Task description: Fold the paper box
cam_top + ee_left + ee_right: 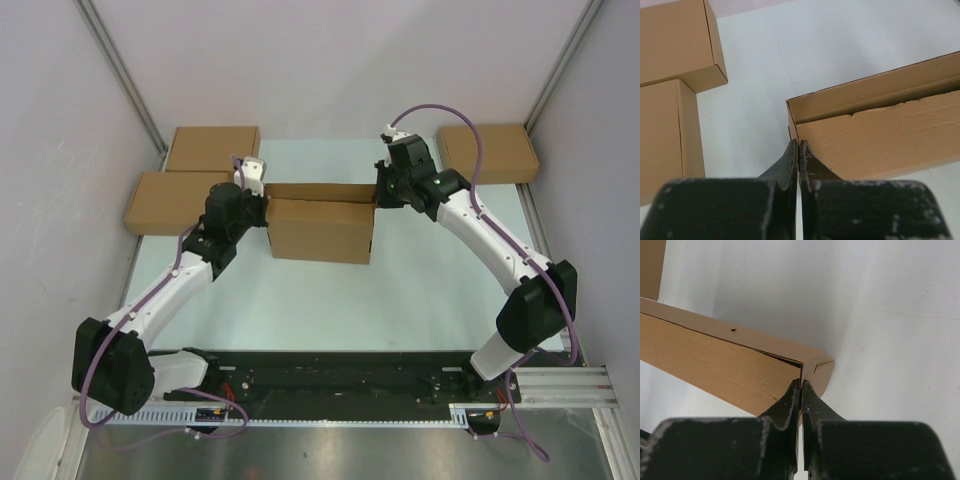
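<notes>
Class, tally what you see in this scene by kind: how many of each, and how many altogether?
Part-folded paper box: 1
closed cardboard boxes: 3
Grippers, left gripper and right gripper: 2
Total: 6

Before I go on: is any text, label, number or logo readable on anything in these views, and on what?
None is readable in any view.
On the paper box: plain brown, no print.
On the other cardboard boxes: plain brown, no print showing.
On the left pincer and right pincer: black with scuffs, no markings.
</notes>
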